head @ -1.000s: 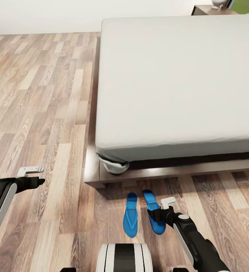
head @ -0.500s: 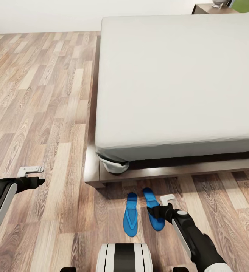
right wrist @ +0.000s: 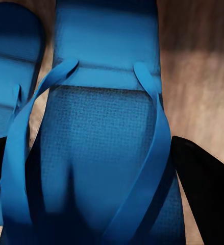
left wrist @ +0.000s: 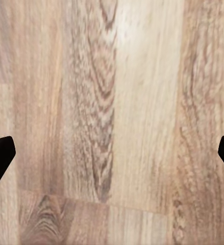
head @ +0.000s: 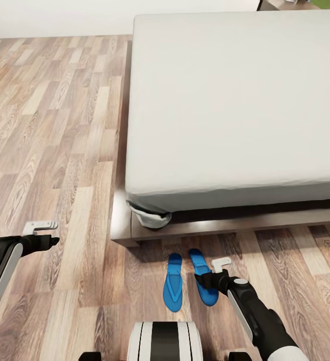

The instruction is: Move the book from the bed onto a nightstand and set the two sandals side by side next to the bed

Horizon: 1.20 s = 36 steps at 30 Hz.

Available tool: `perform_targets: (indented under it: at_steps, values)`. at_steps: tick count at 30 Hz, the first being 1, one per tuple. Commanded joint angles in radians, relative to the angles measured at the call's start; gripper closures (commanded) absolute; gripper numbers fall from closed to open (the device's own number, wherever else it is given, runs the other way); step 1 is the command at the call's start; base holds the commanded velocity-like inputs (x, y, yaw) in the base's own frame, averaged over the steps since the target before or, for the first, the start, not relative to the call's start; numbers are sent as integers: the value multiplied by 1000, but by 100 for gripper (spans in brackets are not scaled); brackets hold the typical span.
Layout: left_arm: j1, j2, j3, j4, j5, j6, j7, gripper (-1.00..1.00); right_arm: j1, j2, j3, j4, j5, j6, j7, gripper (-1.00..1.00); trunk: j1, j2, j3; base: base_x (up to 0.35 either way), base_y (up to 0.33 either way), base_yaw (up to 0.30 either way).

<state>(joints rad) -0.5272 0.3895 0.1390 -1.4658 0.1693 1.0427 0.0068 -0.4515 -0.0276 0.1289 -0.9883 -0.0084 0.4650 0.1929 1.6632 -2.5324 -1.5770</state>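
Observation:
Two bright blue sandals lie side by side on the wood floor just off the bed's near corner, the left sandal (head: 173, 284) and the right sandal (head: 202, 273). My right gripper (head: 205, 282) hangs low over the right sandal. In the right wrist view, this right sandal (right wrist: 104, 132) with its blue straps sits between the fingers of the right gripper (right wrist: 89, 150), which is closed on it. My left gripper (head: 54, 241) is open above bare planks, and the left gripper (left wrist: 112, 153) holds nothing. The bed (head: 235, 100) has a bare grey mattress. The book is out of view.
The bed's dark wooden frame (head: 210, 228) juts out low just beyond the sandals, with a crumpled sheet corner (head: 152, 219) hanging at its near corner. A sliver of dark wood furniture (head: 272, 5) shows at the bed's far end. Plank floor (head: 49, 125) stretches to the left.
The head view has tilted slightly downward. My right gripper has edged a little forward with the right sandal. The left arm and the left sandal have not moved.

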Motion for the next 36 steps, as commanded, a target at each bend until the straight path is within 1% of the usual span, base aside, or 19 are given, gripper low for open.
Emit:
perform_targets:
  at_steps: [1, 3, 11, 15, 23, 26, 27, 29, 31, 32, 34, 36]
  values:
    - [0, 0, 1, -1, 4, 4, 1, -100, -1, -1, 2, -2, -4, 6, 0, 100, 0, -1, -5, 0, 0, 0]
    - [0, 0, 1, -1, 4, 4, 1, -100, -1, -1, 2, -2, -4, 6, 0, 100, 1, -1, -12, 0, 0, 0]
    - [0, 0, 1, -1, 4, 4, 0, -100, -7, -1, 1, -1, -4, 6, 0, 100, 1, -1, -12, 0, 0, 0]
    - [0, 1, 1, -2, 4, 4, 0, -100, -10, 0, 1, -1, -4, 5, 0, 100, 3, -2, -28, 0, 0, 0]
    - [2, 2, 2, -2, 4, 4, 0, -100, -25, 0, 1, -1, -5, 5, 0, 100, 3, -2, -28, 0, 0, 0]
    - [8, 2, 3, -3, 4, 4, 0, -100, -36, 1, 1, -1, -6, 5, 0, 100, 4, -3, -39, 0, 0, 0]
    - [10, 2, 3, -4, 3, 4, 0, -100, -39, 1, 1, -1, -5, 4, 0, 100, 4, -3, -39, 0, 0, 0]
    - [11, 2, 4, -4, -3, 4, 0, -100, -43, 1, 1, -1, -6, 4, 0, 100, 4, -3, -39, 0, 0, 0]
    - [12, 2, 4, -5, -27, 4, -1, -100, -45, 1, 1, -1, -6, 4, 1, 100, 4, -3, -39, 0, 0, 0]
    - [12, 1, 5, -6, -45, 4, -1, -100, -48, 1, 1, -1, -5, 4, 1, 100, 4, -3, -39, 0, 0, 0]
    - [12, 1, 6, -11, -61, 4, -2, -100, -52, 1, 1, -1, -5, 4, 1, 100, 4, -3, -39, 0, 0, 0]
    - [12, 1, 8, -20, -69, 4, -2, -100, -54, 1, 1, -1, -5, 4, 2, 100, 4, -3, -39, 0, 0, 0]
